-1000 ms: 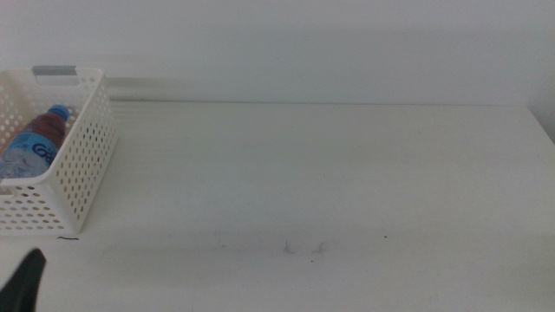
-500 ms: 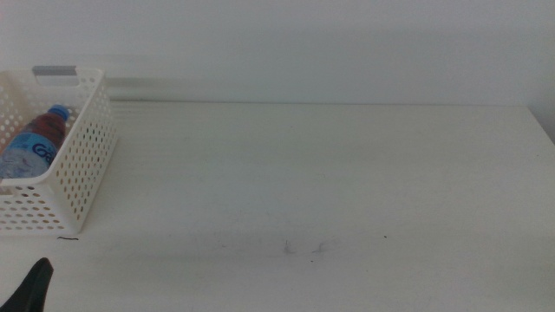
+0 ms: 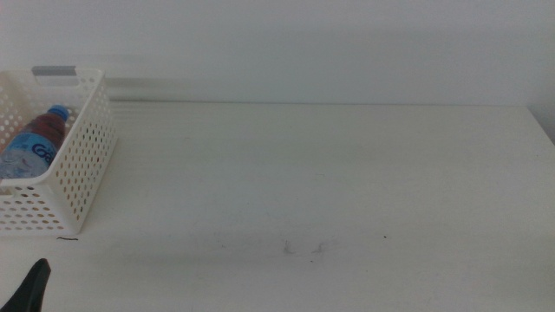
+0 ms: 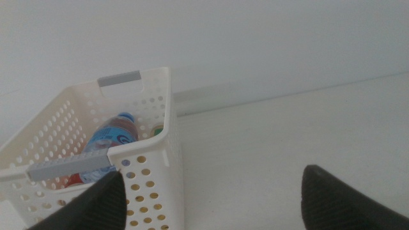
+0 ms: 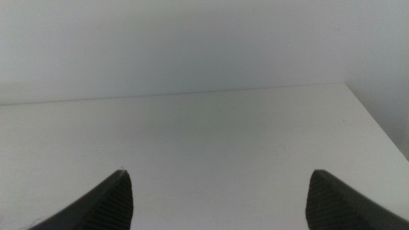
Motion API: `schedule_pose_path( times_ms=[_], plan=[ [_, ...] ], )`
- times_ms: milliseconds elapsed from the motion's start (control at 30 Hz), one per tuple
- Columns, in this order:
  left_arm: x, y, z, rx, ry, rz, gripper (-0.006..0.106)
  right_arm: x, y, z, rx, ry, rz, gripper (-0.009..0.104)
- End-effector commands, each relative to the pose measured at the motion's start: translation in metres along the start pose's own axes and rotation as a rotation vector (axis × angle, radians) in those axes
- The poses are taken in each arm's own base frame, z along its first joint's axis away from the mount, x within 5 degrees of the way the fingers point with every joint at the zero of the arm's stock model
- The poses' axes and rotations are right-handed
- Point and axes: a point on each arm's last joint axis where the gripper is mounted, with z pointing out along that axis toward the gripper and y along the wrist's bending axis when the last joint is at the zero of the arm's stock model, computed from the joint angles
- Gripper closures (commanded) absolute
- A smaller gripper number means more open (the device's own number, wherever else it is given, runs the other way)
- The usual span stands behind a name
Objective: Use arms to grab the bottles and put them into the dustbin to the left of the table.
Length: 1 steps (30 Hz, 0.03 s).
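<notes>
The white perforated dustbin stands at the table's left end, and the left wrist view shows its wall close up. A clear water bottle with a blue cap lies inside it, also seen as the bottle beside bits of red and green. My left gripper is open and empty, raised near the dustbin's front corner; in the middle view only a dark jaw tip of the left gripper shows at the bottom left. My right gripper is open and empty over bare table.
The white table reaches to a pale wall behind. Faint dark scuffs mark its front middle. Its right edge shows at the far right.
The left gripper's jaw tip has sunk lower toward the bottom left corner of the middle view. The dustbin and bottle have not moved.
</notes>
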Motion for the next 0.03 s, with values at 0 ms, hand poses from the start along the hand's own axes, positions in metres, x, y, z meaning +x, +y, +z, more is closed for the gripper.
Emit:
schedule_pose_path(
  times_ms=[0],
  plan=[
    [-0.0013,0.0002,-0.0004,-0.002,-0.016,-0.001,0.007,-0.0002,-0.0002,-0.0001,0.003,-0.012,-0.01,0.016]
  ],
)
